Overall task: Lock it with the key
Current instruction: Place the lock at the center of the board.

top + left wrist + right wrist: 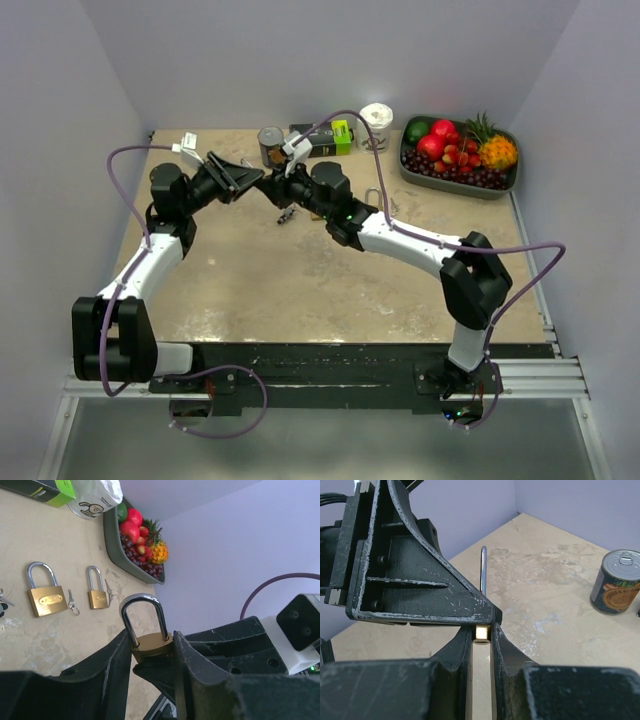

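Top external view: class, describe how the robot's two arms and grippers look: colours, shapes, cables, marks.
Both the left arm and right arm have white links joined by chunky black joints. A purple cable loops along each. The left gripper and right gripper are black with wedge-shaped fingers, scuffed with pale scratches. A green light glows on the right arm.

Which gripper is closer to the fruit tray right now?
Right, but barely. Both grippers meet on the padlock mid-table: the right gripper reaches it from the fruit tray side, the left gripper from the opposite side.
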Controlling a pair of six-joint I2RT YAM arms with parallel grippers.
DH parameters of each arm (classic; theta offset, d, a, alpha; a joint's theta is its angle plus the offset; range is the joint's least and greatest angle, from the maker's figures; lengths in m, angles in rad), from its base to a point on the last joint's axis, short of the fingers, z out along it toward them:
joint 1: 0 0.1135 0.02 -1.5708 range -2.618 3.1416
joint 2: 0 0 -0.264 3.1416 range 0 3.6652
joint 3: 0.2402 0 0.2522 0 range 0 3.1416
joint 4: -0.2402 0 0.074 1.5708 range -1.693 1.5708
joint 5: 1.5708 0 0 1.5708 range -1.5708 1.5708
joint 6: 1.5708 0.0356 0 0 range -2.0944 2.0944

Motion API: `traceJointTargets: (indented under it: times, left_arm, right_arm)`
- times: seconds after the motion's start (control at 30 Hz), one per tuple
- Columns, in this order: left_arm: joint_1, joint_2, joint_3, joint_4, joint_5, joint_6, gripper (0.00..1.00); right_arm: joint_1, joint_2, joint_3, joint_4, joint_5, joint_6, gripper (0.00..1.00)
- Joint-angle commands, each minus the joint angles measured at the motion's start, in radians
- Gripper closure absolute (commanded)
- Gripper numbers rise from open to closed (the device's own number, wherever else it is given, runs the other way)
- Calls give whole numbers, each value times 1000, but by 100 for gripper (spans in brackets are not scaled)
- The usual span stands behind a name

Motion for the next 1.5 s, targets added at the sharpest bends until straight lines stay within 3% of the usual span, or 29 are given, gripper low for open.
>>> traceJointTargets:
  times: [0.0,0.03,0.07,0.1,0.13,0.27,0.37,0.5,0.63,0.9,1.13,1.47]
  left_arm:
    - [-7,-5,14,64,7,-11,88]
    - [-7,-3,15,64,7,-8,94]
    - [-4,-3,20,58,7,-2,100]
    - [-1,-3,26,28,6,9,100]
    - [4,0,44,-3,-11,49,100]
    - [10,20,133,-213,-60,231,100]
    - [10,47,201,-352,-83,385,100]
    - [-1,100,271,-542,-111,646,100]
    - [-34,184,374,-718,-234,885,100]
    - [-91,403,505,-876,-391,1050,100]
    - [-143,592,600,-942,-486,1061,100]
    - [-159,701,626,-936,-552,1040,95]
  right_arm:
    - [8,8,63,34,8,10,100]
    - [6,8,69,24,2,9,99]
    - [6,8,71,14,-9,9,91]
    - [6,6,74,-12,-39,9,82]
    - [6,5,74,-26,-47,10,66]
    - [-15,-38,45,-124,-110,-13,32]
    - [-55,-109,-33,-177,-153,-34,18]
    - [-124,-197,-134,-270,-196,-79,9]
    - [-211,-256,-167,-373,-200,-128,7]
    - [-360,-398,-273,-450,-157,-182,7]
    - [-403,-449,-319,-467,-164,-182,7]
    - [-436,-457,-328,-460,-150,-185,7]
